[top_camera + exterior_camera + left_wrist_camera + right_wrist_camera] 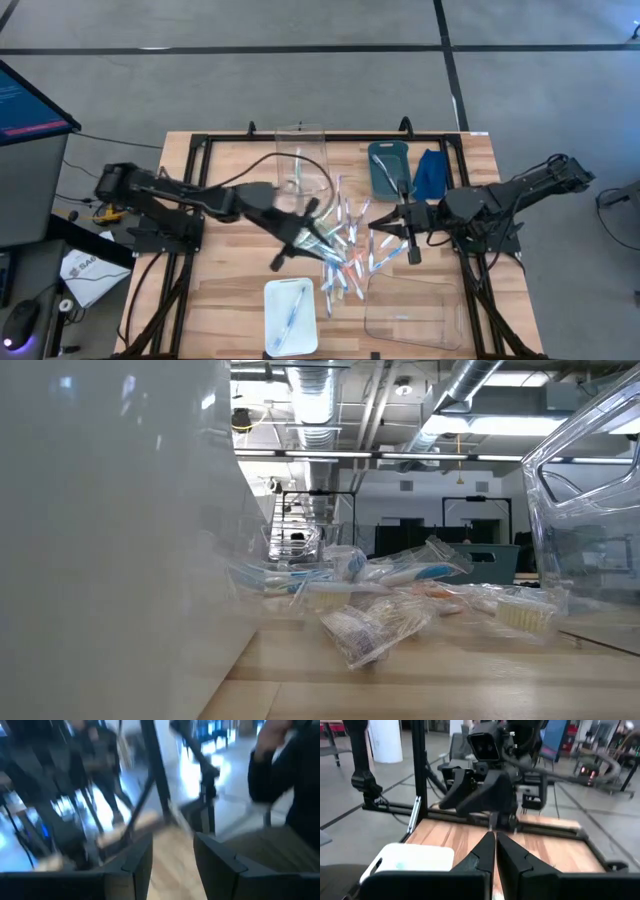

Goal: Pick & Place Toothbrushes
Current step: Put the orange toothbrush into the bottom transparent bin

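Most of the toothbrushes [345, 245] lie in a loose pile at the centre of the high view, between the two grippers, so the sorting looks barely begun. One brush rests in the white tray [272, 335] at lower centre, another seems to stand in the clear bin [300, 135] at upper centre, and one lies in the teal tray [377, 178]; the clear tray [415, 320] at lower right holds none that can be made out. The left gripper [300, 238] hangs over the pile's left edge, its fingers [134, 865] parted with nothing between them. The right gripper [392, 228] sits at the pile's right edge, fingers [487, 851] nearly together and empty. The folded blue cloth [430, 172] lies beside the teal tray.
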